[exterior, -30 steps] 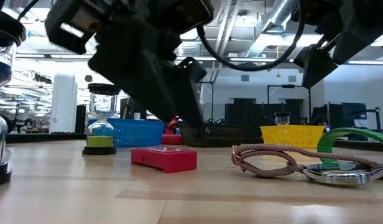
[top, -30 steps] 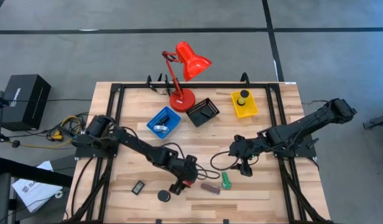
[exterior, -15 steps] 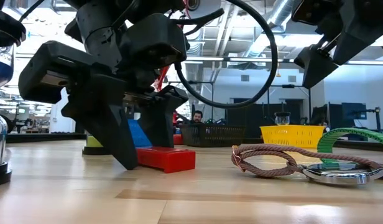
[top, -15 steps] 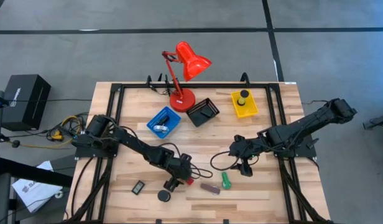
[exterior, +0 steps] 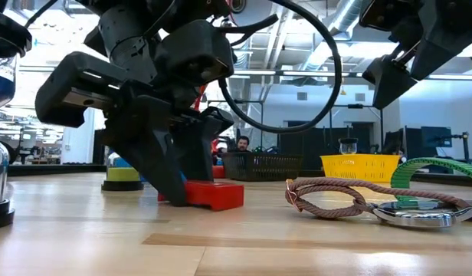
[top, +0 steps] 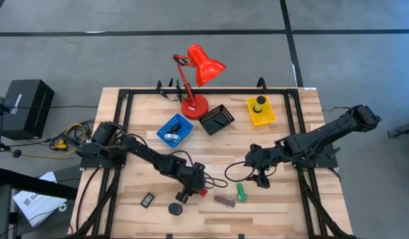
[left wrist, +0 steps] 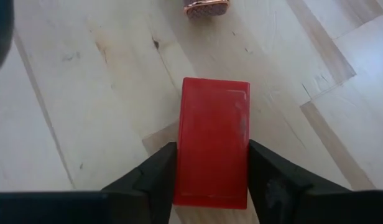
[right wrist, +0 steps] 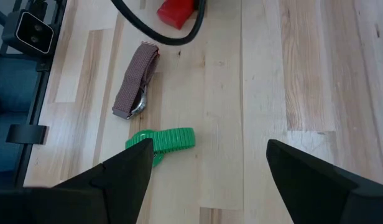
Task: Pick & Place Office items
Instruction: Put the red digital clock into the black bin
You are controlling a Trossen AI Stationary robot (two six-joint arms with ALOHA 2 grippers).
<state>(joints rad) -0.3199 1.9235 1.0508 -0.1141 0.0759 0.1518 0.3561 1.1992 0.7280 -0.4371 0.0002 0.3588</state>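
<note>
Near the table's front edge, the left gripper (left wrist: 211, 171) has come down from hovering a second ago and narrowed its jaws around the flat red plastic block (left wrist: 212, 148), fingers (left wrist: 155, 174) pressing both long sides while it lies on the wood. Its arm stretches low across the table; the right gripper (right wrist: 207, 165) hangs spread wide above the green ribbed band (right wrist: 166, 142)

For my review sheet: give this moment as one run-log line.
left gripper: fingers either side of red block, block on table | right gripper: open, above green item | placed: not yet
</note>
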